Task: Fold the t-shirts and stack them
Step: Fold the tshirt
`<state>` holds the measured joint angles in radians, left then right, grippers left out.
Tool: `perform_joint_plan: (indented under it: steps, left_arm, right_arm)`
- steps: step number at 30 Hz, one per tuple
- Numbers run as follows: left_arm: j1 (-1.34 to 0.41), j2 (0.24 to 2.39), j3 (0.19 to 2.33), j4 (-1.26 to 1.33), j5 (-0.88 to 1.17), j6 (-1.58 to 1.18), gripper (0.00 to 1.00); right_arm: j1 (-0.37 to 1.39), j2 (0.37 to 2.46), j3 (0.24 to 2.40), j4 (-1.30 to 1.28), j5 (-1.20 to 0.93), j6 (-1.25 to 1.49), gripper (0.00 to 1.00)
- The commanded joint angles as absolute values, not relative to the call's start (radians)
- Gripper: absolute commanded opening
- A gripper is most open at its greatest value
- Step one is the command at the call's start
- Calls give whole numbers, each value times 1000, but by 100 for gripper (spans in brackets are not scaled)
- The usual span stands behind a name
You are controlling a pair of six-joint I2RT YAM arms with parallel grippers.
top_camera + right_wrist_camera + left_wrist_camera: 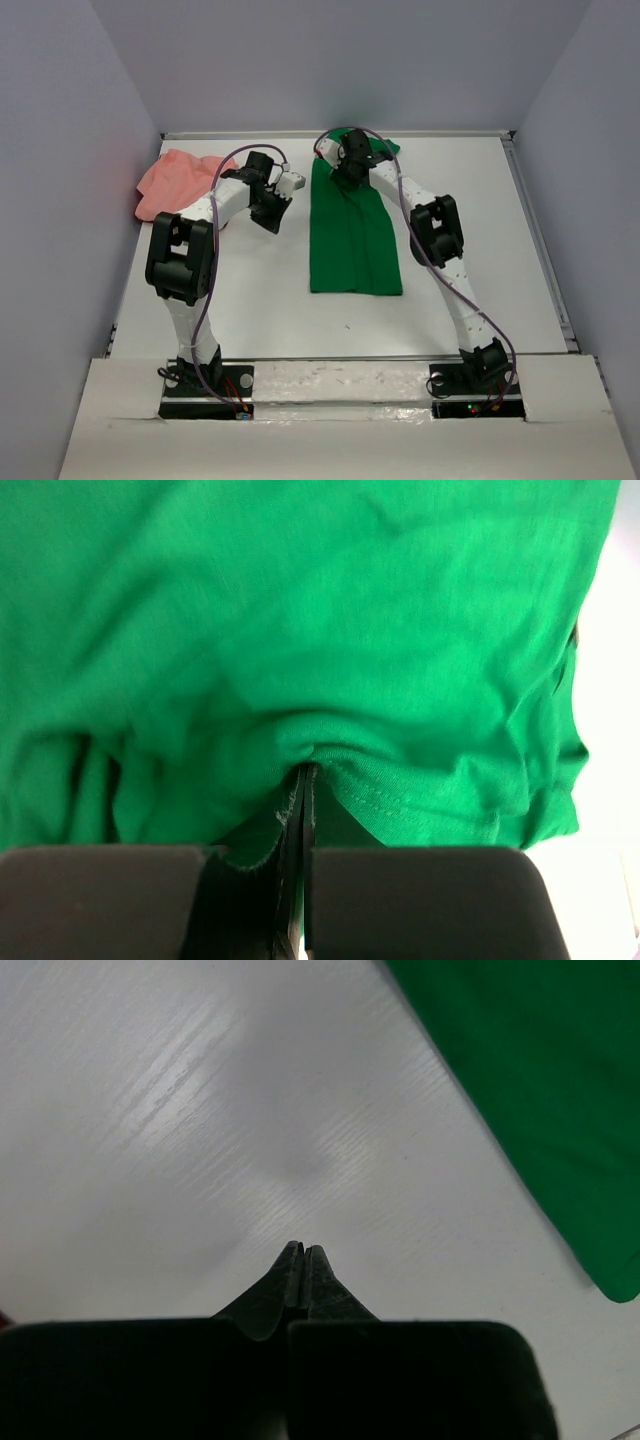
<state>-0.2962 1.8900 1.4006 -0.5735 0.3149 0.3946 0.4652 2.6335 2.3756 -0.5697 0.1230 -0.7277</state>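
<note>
A soft green shirt (355, 240), folded into a long smooth strip, is laid on the white wood-grained table (260, 290). A bunched edge just short of its far end is pinched in the closed right fingers (296, 815). A crumpled pink shirt (175, 182) at the far left is partly covered by the left arm (215, 205). The left fingers (292, 1282) are pressed together, empty.

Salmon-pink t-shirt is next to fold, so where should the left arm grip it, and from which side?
Probably a raised fold of the salmon-pink t-shirt, on its edge facing the table's middle, from above: it lies crumpled beside the left wall.
</note>
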Motion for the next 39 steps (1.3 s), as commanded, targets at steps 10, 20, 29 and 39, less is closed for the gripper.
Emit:
perform_joint_plan:
  steps: [10,20,29,39]
  left_arm:
    - [-295,1859,1417,-601,347,391,0]
    - [-293,1891,1414,-598,356,390,0]
    - [-295,1899,1474,-615,383,396,0]
    - [-310,1806,1589,-632,465,446,0]
  right_arm:
    - [270,2703,2454,-775,109,-647,0]
    - [250,2758,2483,-608,149,-716,0]
    - [250,2493,2238,-585,51,-646,0]
    - [250,2063,1912,-440,224,-589,79]
